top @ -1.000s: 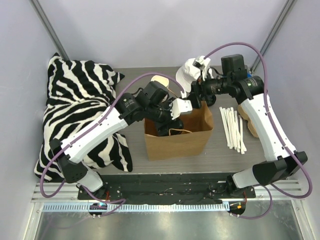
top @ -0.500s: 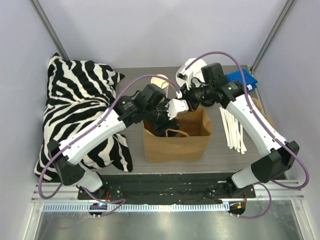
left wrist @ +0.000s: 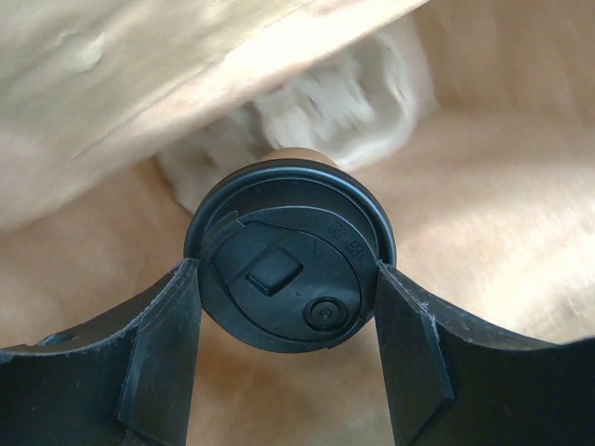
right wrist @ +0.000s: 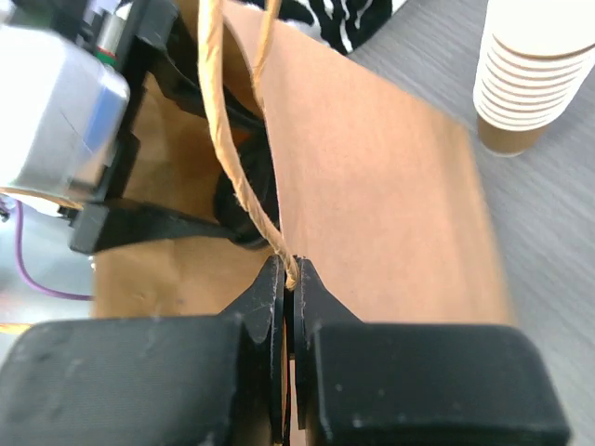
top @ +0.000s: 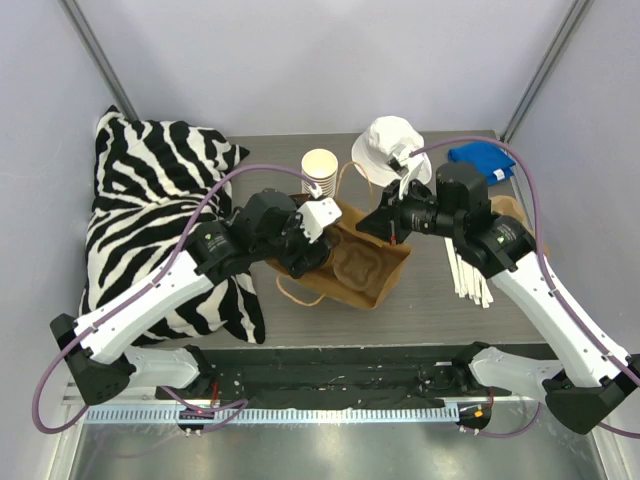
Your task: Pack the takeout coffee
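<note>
The takeout coffee [left wrist: 290, 269] shows its black lid in the left wrist view, inside the brown paper bag [top: 388, 272]. My left gripper [left wrist: 286, 279] is shut on the lid, one finger on each side. From above, the left gripper [top: 308, 250] reaches into the bag's mouth, and the cup is hidden there. My right gripper [right wrist: 289, 271] is shut on the bag's [right wrist: 372, 186] rim where the twine handle [right wrist: 232, 158] meets it. Seen from above, the right gripper [top: 372, 222] is at the bag's far right edge. The bag leans over, with its mouth pulled wide.
A pulp cup carrier [top: 355, 265] lies in the bag. A stack of lidless paper cups [top: 320, 170] stands behind the bag, beside a white hat [top: 390, 145]. A blue cloth [top: 482, 160] lies at the back right, white sticks [top: 468, 270] on the right, and a zebra pillow [top: 160, 220] on the left.
The right gripper moved from the hat to the bag's rim and shut on it. The bag went from upright to leaning with its mouth wide. The left arm swung sideways.
</note>
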Action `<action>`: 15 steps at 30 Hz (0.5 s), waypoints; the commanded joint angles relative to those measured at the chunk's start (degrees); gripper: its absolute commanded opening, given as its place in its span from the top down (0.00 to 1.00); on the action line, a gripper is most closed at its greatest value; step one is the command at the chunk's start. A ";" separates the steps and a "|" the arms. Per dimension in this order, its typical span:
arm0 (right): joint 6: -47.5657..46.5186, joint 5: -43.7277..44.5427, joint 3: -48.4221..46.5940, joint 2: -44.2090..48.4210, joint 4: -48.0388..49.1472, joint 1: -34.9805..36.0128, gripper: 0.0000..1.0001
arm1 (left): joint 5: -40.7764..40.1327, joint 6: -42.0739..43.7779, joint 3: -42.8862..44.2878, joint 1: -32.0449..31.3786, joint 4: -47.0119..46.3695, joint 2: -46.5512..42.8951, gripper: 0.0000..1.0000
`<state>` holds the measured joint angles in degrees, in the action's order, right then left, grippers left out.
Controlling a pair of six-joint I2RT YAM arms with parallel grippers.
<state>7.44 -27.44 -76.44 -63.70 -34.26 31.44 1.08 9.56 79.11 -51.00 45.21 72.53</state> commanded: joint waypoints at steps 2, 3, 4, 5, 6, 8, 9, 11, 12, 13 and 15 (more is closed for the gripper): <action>2.50 9.23 6.04 5.68 8.23 5.02 0.99 | -2.22 -2.80 -6.50 -0.32 -5.66 -7.31 1.00; 1.79 12.12 7.09 6.65 9.29 7.30 0.99 | -2.57 -2.62 -9.47 -0.93 -6.18 -9.41 1.00; 1.35 13.63 9.19 8.92 10.00 8.28 0.99 | -2.92 -2.45 -10.81 -1.20 -6.71 -10.47 1.00; 1.35 14.77 10.25 9.73 11.22 9.24 0.99 | -3.80 -2.27 -12.13 -1.64 -7.41 -11.35 1.00; 1.52 15.83 11.13 10.61 11.84 11.43 0.99 | -4.15 -1.92 -13.53 -2.17 -7.51 -12.32 1.00; 1.78 18.82 13.16 12.10 13.25 13.90 0.99 | -4.51 -1.57 -16.35 -2.52 -7.51 -14.43 1.00; 1.87 19.35 13.95 12.28 13.43 14.52 0.99 | -4.68 -0.69 -17.14 -3.22 -7.68 -15.22 1.00; 1.70 19.53 14.39 11.50 13.87 14.53 0.99 | -5.56 0.63 -19.25 -4.19 -8.82 -17.42 1.00; 1.09 20.05 14.31 11.15 13.96 14.53 0.99 | -5.74 1.42 -19.52 -5.15 -9.09 -17.77 1.00; 1.08 20.58 13.78 10.45 14.05 14.53 0.99 | -5.74 1.68 -19.43 -5.68 -9.35 -18.04 1.00; 0.13 20.32 11.34 8.78 13.61 15.22 0.99 | -7.40 2.73 -18.82 -7.78 -9.35 -17.60 1.00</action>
<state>8.99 -11.46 -62.41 -52.66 -26.00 46.04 -3.29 9.37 59.64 -55.83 39.42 55.83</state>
